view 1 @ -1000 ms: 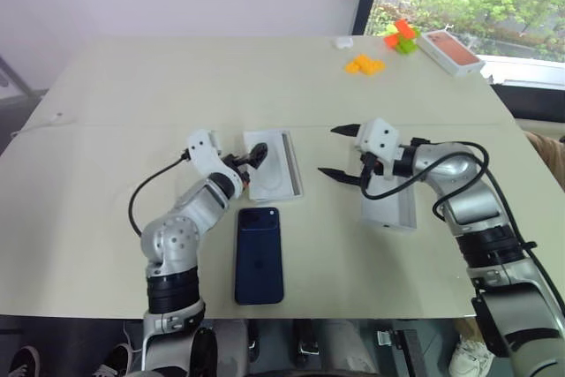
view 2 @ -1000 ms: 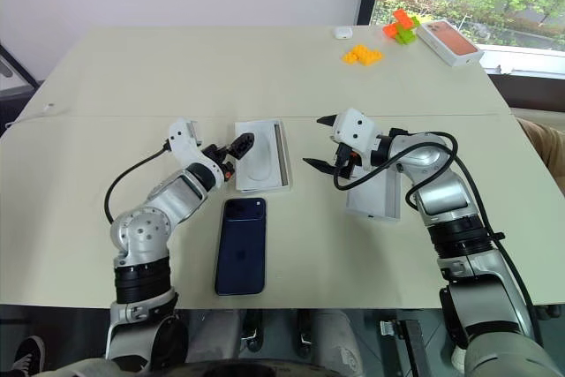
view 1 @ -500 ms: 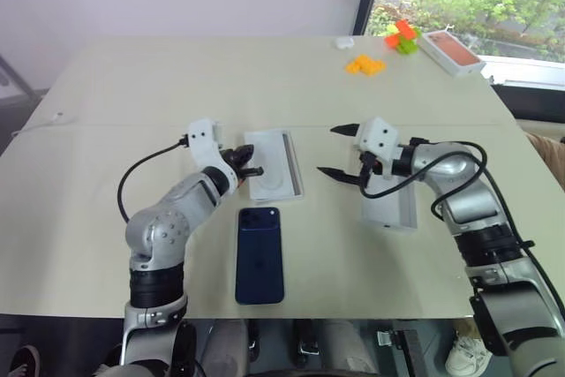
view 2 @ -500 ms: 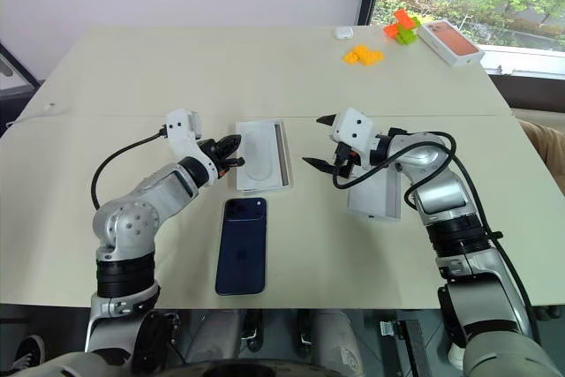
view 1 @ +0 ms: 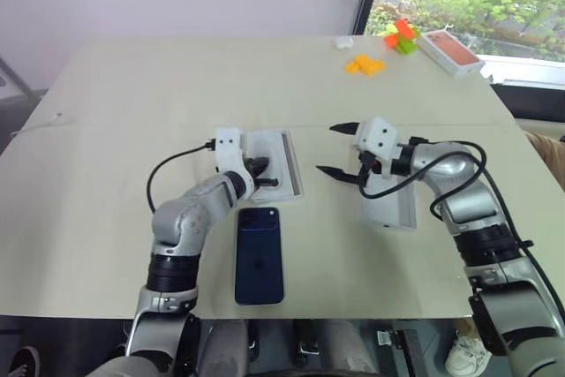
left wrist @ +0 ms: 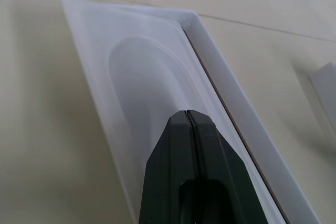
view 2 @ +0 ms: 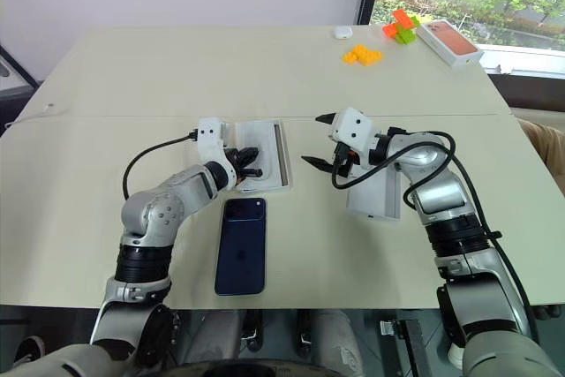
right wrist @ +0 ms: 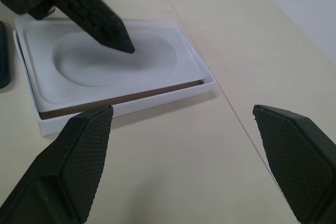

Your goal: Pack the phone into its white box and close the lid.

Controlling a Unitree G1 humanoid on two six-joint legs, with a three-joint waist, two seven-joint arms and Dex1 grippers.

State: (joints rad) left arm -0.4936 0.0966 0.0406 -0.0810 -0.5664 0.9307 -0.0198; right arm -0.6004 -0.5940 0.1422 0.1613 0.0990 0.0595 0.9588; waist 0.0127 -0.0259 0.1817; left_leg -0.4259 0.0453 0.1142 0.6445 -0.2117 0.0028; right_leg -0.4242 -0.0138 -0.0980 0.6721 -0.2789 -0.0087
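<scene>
Inside white box (view 1: 275,165), perhaps loose, insert (left wrist: 142,93)

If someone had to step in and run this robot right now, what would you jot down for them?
Left gripper: shut, tips over the thin insert that lies in the white box; whether it grips the insert is not visible.
Right gripper: open, empty, hovering beside the lid.
Phone: flat on the table, just in front of the white box.
Done: nothing packed.
Left: clear the insert, put the phone in, fit the lid.
</scene>
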